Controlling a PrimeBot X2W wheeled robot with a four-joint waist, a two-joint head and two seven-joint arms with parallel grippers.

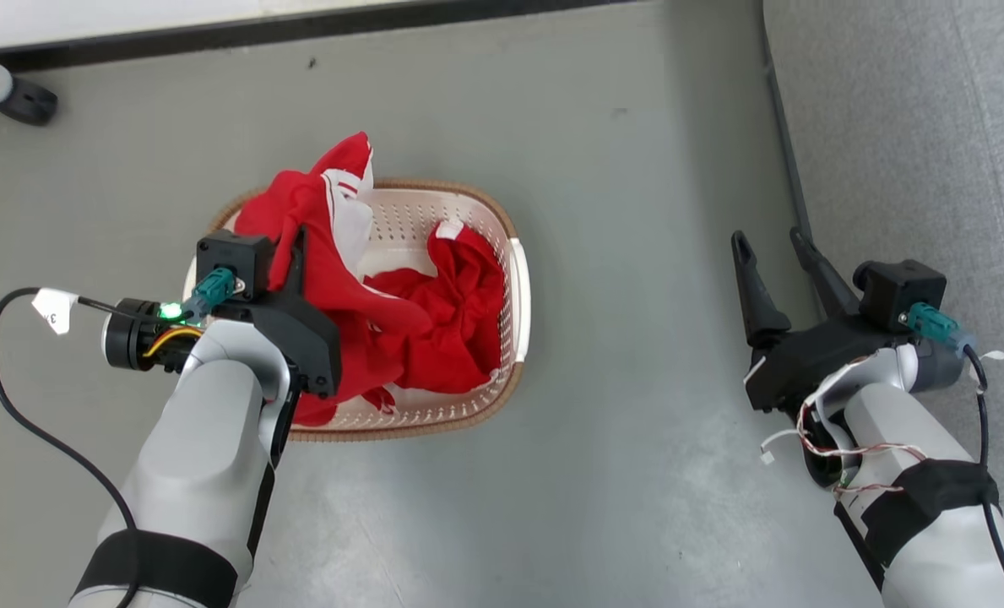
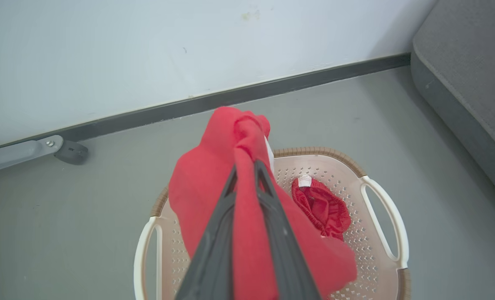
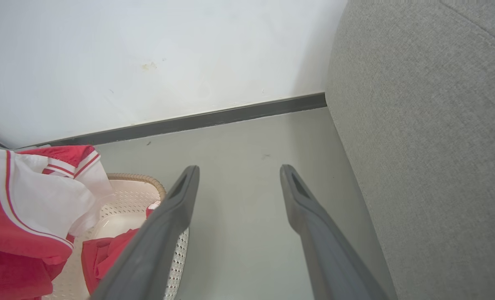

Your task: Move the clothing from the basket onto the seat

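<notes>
Clothing (image 1: 333,253) of bright red fabric is seen in and above the basket (image 1: 517,279), which is set on the grey floor (image 1: 637,422) well apart from the seat (image 1: 915,127). One garment (image 2: 205,187), red with white panels and thin stripe trim, is pinched by the left gripper (image 2: 245,166). As is shown in the left wrist view, its two dark fingers are pressed together on a fold of the cloth. The upper end of this garment is held above the basket's brown rim, and its lower part is draped down into the basket on the robot's left side. A second garment (image 1: 459,312), crumpled and marked by a small white label, is found on the perforated floor of the basket, toward the side nearer the seat. Whether the two garments are touching cannot be told.

The seat is placed at the robot's right, and its coarse grey cover is crossed by a stitched seam. The right gripper (image 1: 767,239) is held over the floor between the basket and the seat. Its fingers are spread wide, and bare floor is seen through the gap between them. Beyond the basket, a white wall (image 2: 147,50) is edged by a dark baseboard (image 2: 272,89), and a dark caster (image 2: 70,152) on a grey leg is seen close to it.
</notes>
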